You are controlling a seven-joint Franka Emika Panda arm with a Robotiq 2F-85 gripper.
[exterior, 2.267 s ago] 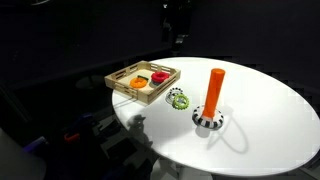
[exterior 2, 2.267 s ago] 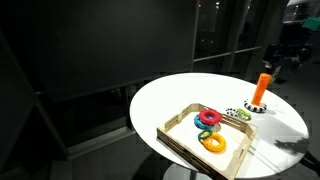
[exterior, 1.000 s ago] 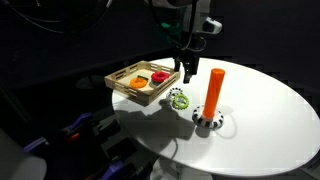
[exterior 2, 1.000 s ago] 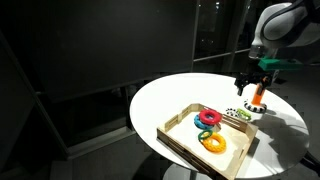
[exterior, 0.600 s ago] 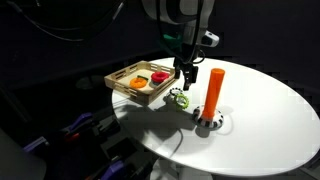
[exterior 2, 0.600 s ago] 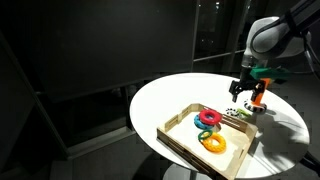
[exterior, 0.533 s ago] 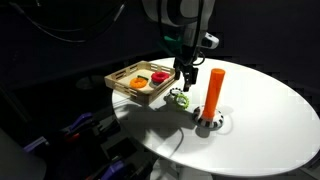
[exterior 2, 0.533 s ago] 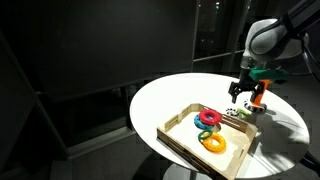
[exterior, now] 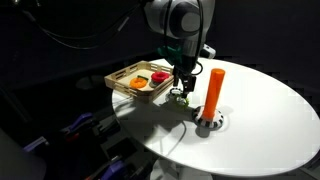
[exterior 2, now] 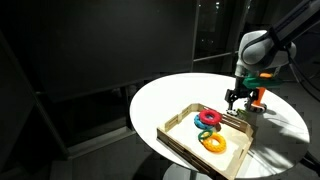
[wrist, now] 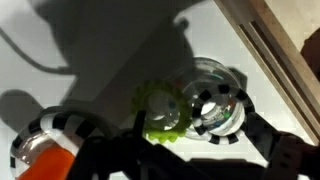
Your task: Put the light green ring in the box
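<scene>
The light green ring (wrist: 158,112) lies on the white round table between the box and the orange peg. In the wrist view it touches a clear ring with black and white stripes (wrist: 216,104). In an exterior view the light green ring (exterior: 181,99) shows just under my fingertips. My gripper (exterior: 183,91) is low over it, open, with its dark fingers (wrist: 195,135) on either side of the two rings. The box (exterior: 126,84) is a shallow wooden tray next to the ring. It holds red, green and yellow rings (exterior 2: 208,118).
An upright orange peg (exterior: 215,88) on a striped base (exterior: 208,122) stands close beside my gripper; it also shows in the wrist view (wrist: 45,152). The table edge (exterior 2: 150,110) is near the box. The surroundings are dark.
My gripper has come down from above the table, moved toward the box side of the peg, and lowered onto the light green ring. The rings and the box have not moved.
</scene>
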